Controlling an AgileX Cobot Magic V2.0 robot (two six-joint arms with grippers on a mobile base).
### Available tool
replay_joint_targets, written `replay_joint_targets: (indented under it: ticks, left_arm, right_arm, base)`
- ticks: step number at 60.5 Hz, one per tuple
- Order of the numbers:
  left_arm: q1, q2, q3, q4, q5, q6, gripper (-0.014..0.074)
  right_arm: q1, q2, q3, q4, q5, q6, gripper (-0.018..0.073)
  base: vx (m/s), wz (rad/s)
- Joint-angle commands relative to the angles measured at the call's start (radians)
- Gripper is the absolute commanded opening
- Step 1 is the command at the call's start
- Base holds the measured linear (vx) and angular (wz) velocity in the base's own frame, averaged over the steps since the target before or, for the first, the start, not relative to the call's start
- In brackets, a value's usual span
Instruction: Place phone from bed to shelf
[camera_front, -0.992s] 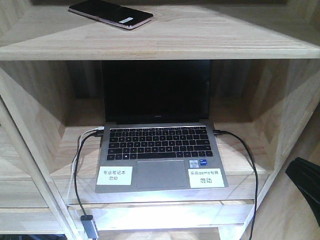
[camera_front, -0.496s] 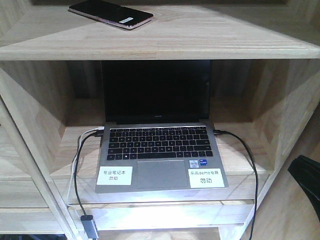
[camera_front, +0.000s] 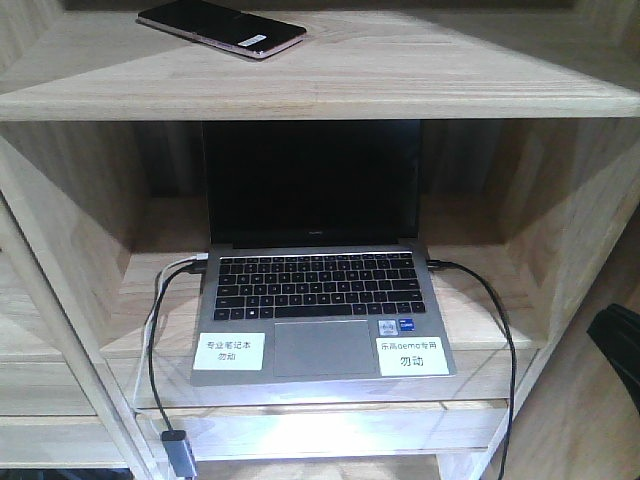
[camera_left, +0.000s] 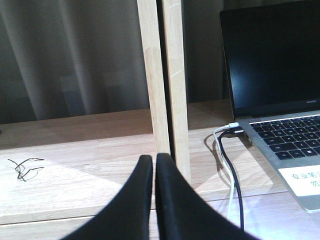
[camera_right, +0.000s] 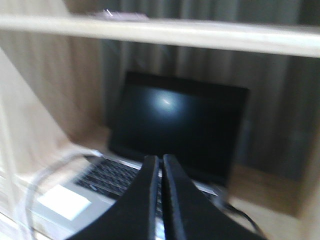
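Stickers on the grey laptop (camera_front: 322, 300) carry Chinese print — the left one (camera_front: 229, 351) reads 专业笔记本 勿动, the right one (camera_front: 413, 355) ends in 勿动 — and the machine sits open on the middle board of the pale wooden shelf (camera_front: 420, 85), cables (camera_front: 158, 330) plugged into both sides. The front view shows the phone (camera_front: 221, 27), lying flat near the left end of the top board with nothing gripping it, a small white sticker by its pinkish edge. The left wrist view shows the left hand (camera_left: 154, 165) pinched shut on nothing before an upright post, a grey curtain behind — the blurred right wrist view shows the right hand (camera_right: 160, 167) likewise closed and empty facing the laptop screen.
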Motion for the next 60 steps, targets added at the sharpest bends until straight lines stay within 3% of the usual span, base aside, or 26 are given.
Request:
replay_joint_targets:
  ticks: [1, 8, 13, 21, 40, 50, 60]
  left_arm:
    - [-0.002, -0.004, -0.026, -0.007, -0.069, -0.003, 0.0001]
    - [-0.002, -0.004, -0.026, -0.007, -0.069, -0.003, 0.0001]
    - [-0.002, -0.004, -0.026, -0.007, -0.069, -0.003, 0.0001]
    - [-0.002, -0.004, -0.026, -0.007, -0.069, -0.003, 0.0001]
    - [-0.002, -0.004, -0.026, -0.007, -0.069, -0.003, 0.0001]
    - [-0.002, -0.004, -0.026, -0.007, -0.069, -0.003, 0.0001]
    - [-0.002, -0.004, -0.026, -0.007, -0.069, -0.003, 0.0001]
  right_arm:
    - [-0.004, 0.009, -0.027, -0.222, -0.059, 0.216, -0.0003]
    - [-0.004, 0.009, -0.027, -0.474, -0.059, 0.473, -0.0003]
    - [-0.005, 0.009, -0.027, -0.557, -0.06, 0.544, -0.0003]
    - [-0.052, 0.008, -0.027, -0.563, -0.057, 0.548, -0.0003]
    - [-0.304, -0.156, 0.107, -0.562, -0.036, 0.578, -0.0003]
    - [-0.355, -0.26, 0.242, -0.567, -0.041, 0.583, -0.0003]
    - [-0.356, -0.354, 0.346, -0.618, -0.055, 0.618, -0.0003]
  base:
    - [0.0, 0.0]
    - [0.0, 0.0]
    - [0.0, 0.0]
    - [0.0, 0.0]
    - [0.0, 0.0]
    - [0.0, 0.0]
    - [0.0, 0.0]
